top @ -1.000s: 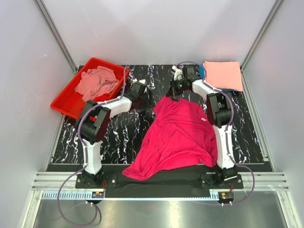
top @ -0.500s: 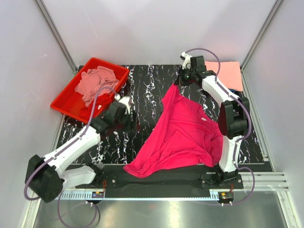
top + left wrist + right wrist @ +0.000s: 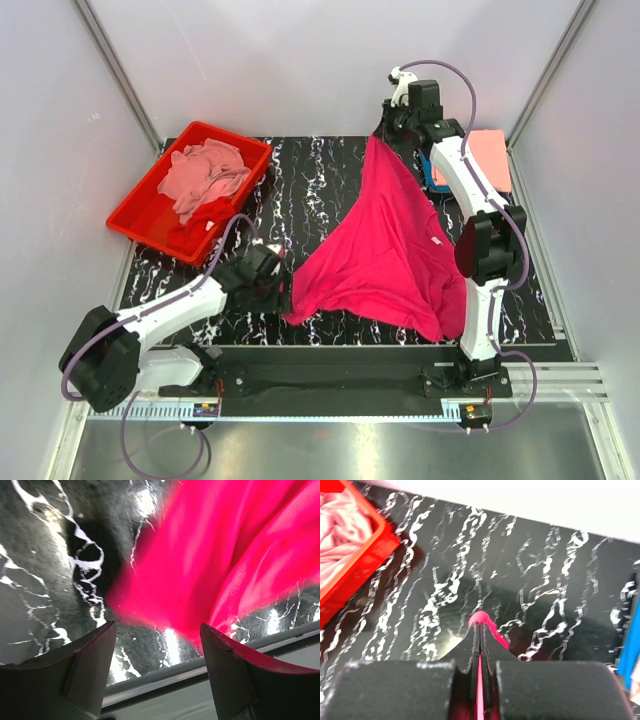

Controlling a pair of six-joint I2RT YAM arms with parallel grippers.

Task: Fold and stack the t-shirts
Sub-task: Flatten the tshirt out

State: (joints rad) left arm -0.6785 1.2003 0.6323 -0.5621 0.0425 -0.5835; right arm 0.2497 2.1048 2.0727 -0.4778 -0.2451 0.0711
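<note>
- Right gripper (image 3: pixel 386 128) raised high over the far side of the black marbled table (image 3: pixel 300 180), jaws pressed together on a fold of the hot-pink t-shirt (image 3: pixel 385 250).
- In the right wrist view, only a thin pink sliver of that cloth nipped between the closed fingers of the right gripper (image 3: pixel 480 630), with a small peak poking out past the tips.
- Hot-pink t-shirt strung from that pinch point down and toward the near side, narrow at the top and fanning wide below.
- Lower part lying rumpled on the table near the front edge, its right side bunched against the right arm's upright column.
- Left gripper (image 3: pixel 274 288) low over the table, just beside the shirt's near-left corner, fingers spread wide.
- From the left wrist, left gripper (image 3: pixel 156 627) open with both tips apart from the blurred pink cloth, which fills the space ahead and to the right; nothing held.
- Red plastic tray (image 3: pixel 135 218) at the far left corner of the table, holding crumpled dusty-pink t-shirts (image 3: pixel 205 168) and a bit of red cloth (image 3: pixel 205 212) at its near side.
- Folded salmon-peach t-shirt (image 3: pixel 490 155) flat at the far right corner, partly hidden by the right arm.
- Strip of a teal-blue t-shirt (image 3: pixel 630 645) showing at the right edge of the right wrist view; cannot tell how it is folded.
</note>
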